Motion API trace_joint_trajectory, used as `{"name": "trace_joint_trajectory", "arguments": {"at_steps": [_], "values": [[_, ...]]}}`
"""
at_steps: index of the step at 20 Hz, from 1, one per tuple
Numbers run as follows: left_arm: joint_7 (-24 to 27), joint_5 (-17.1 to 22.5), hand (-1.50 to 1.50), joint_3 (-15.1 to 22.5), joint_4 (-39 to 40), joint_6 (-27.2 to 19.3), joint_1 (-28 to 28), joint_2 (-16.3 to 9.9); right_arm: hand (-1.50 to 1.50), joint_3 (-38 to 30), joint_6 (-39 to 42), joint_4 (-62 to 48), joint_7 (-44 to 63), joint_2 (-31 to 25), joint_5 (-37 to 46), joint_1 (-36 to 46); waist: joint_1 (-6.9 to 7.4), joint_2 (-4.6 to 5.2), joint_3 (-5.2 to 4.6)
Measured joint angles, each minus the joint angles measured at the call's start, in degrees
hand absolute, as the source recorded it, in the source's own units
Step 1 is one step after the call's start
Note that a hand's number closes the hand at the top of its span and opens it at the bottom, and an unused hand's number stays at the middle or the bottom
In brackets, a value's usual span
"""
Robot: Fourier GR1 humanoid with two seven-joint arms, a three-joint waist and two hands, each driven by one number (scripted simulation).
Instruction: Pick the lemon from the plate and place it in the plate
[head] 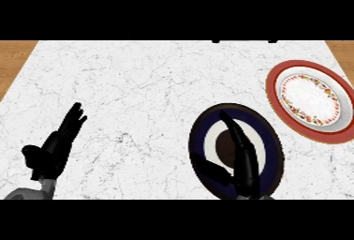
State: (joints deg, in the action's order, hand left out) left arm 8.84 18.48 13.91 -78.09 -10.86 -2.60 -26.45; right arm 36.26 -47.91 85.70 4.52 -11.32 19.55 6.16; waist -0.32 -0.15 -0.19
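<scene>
A dark blue plate (266,126) with a white ring and a dark brown centre lies at the lower right of the marble counter. My right hand (243,164) is over this plate, fingers straight and pointing away from me, thumb spread to the left; it looks open. No lemon shows anywhere; the hand covers part of the plate's middle. A red-rimmed plate (275,91) with a white, patterned inner part lies at the far right, with nothing on it. My left hand (50,152) rests open at the lower left, fingers up.
The white marble counter (152,89) spreads across the view. Brown wood shows past its far left corner (14,56) and far right corner (342,49). A small dark object (242,41) sits at the counter's back edge.
</scene>
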Motion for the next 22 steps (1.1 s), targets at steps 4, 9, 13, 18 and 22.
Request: {"name": "trace_joint_trajectory", "arguments": {"at_steps": [4, 9, 13, 18, 22], "values": [[-0.2, -0.2, 0.00, -1.4, 0.3, 0.8, -0.8, 0.1, -1.50, 1.9, -3.1, 5.1, 7.6, -0.9, 11.6, -4.4, -0.31, -0.07, 0.06], [1.5, -0.7, 0.00, -2.5, 1.7, 1.7, -0.1, 0.3, -1.50, 1.2, 2.4, 13.3, 20.2, -4.6, 24.4, -10.3, -0.73, -0.19, 0.00], [1.5, -0.9, 0.00, -2.6, 1.7, 1.7, -0.1, 0.6, -1.50, 0.5, 13.8, 18.4, 30.7, -7.9, 30.0, -12.0, -0.78, -0.18, -0.06], [1.9, -1.8, 0.00, -2.4, 2.3, 1.5, -0.4, 1.7, -1.50, 2.0, 29.4, 24.1, 43.7, -9.0, 33.8, -11.6, -0.29, -0.03, -0.01], [1.3, -2.2, 0.00, -3.0, 2.2, 2.0, -1.0, 2.1, -1.50, 1.6, 39.3, 28.6, 51.2, -7.8, 33.2, -10.3, 0.05, 0.05, 0.07]]}}
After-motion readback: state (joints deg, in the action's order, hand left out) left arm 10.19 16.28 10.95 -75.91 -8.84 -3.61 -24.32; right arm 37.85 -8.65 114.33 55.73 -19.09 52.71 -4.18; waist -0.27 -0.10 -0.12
